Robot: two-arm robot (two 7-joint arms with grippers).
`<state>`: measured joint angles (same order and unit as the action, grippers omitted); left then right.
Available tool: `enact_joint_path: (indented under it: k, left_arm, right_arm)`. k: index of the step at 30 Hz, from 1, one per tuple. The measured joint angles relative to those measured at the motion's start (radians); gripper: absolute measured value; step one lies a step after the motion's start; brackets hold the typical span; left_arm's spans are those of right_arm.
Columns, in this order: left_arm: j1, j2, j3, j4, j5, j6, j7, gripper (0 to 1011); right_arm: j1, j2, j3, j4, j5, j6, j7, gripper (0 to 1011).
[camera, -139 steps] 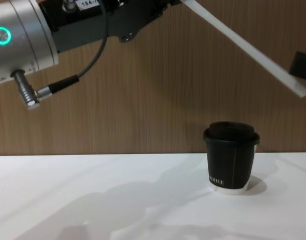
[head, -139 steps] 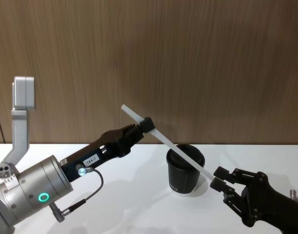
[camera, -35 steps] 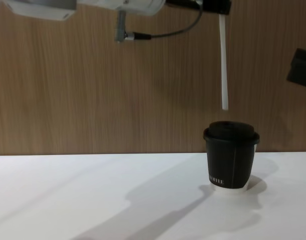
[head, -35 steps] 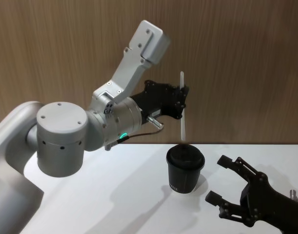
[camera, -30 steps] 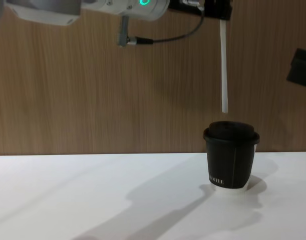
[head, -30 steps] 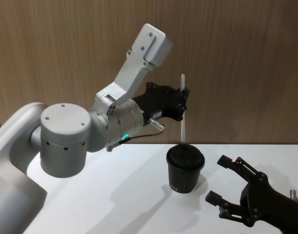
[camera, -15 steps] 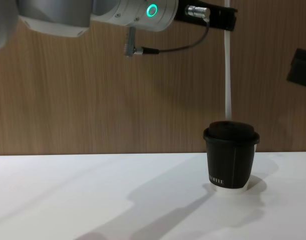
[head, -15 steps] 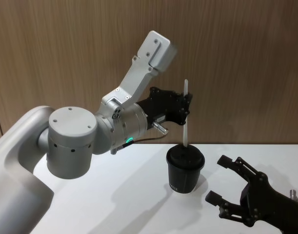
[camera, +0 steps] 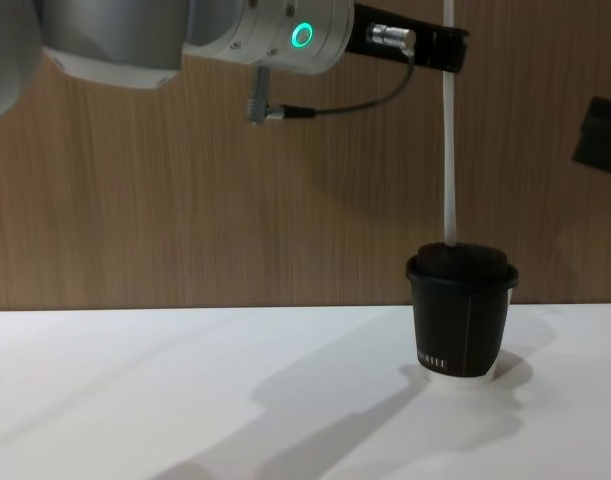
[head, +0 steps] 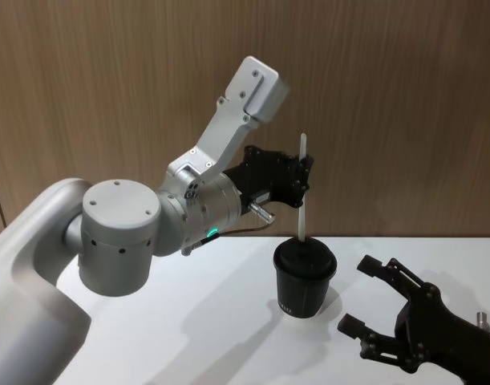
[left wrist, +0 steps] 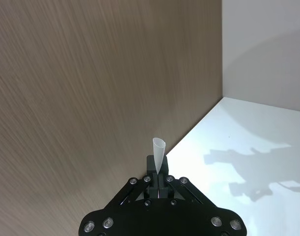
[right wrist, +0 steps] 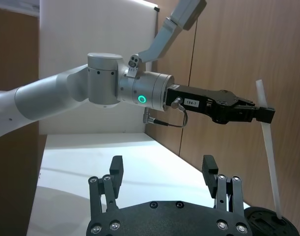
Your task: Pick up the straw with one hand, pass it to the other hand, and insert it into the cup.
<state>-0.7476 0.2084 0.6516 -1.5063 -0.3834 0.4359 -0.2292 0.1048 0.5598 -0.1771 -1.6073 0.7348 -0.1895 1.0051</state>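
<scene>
The straw hangs upright over the cup, a black paper cup with a domed lid standing on the white table. My left gripper is shut on the straw's upper part, high above the cup. In the chest view the straw reaches down to the lid of the cup, its lower end touching the top. The left wrist view looks down the straw from its open top. My right gripper stands open and empty, low and to the right of the cup, nearer to me.
A wood-panelled wall runs close behind the table. My left arm's silver body fills the space to the left of the cup. A small metal part at the right edge of the head view is a cable connector on my right gripper.
The left gripper has come down with the straw, whose lower end went from hanging a little above the lid to touching it. The right gripper has not moved.
</scene>
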Motion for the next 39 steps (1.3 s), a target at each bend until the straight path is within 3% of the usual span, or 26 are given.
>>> enact_joint_path:
  k: [39]
  left_arm:
    - [-0.021, -0.042, -0.019, 0.092, 0.008, 0.015, -0.047, 7]
  right_arm:
    - [0.0, 0.0, 0.0, 0.0, 0.0, 0.0, 0.0, 1001]
